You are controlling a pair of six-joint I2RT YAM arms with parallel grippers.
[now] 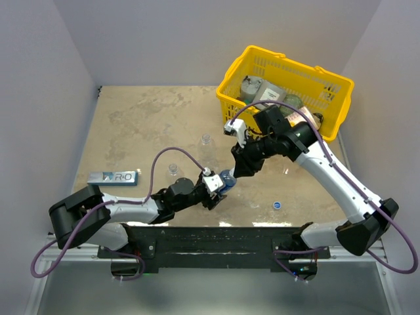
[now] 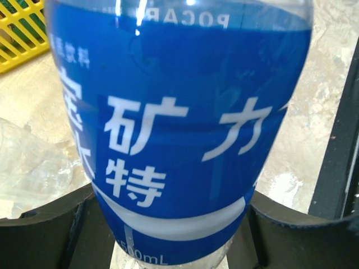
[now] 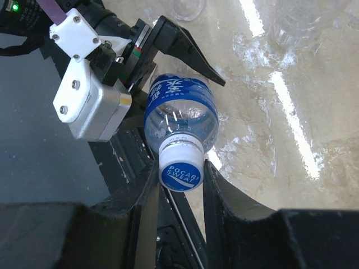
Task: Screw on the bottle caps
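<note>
A mottled beige, stone-look worktop point(image 1: 144, 125) sits between plain grey walls. At its left lies a flat blue-and-white rectangular packet point(image 1: 115, 177), then two small clear unlabelled plastic bottles point(image 1: 172, 168) point(image 1: 205, 139). Near the middle front, the left arm's jaws clamp a clear plastic bottle with a glossy dark blue label point(image 2: 179, 140). The right arm's jaws are closed on its round blue-and-white cap point(image 3: 180, 170). A tiny blue cap point(image 1: 277, 205) lies loose further right. A yellow lattice plastic basket point(image 1: 321, 82) stands far right.
</note>
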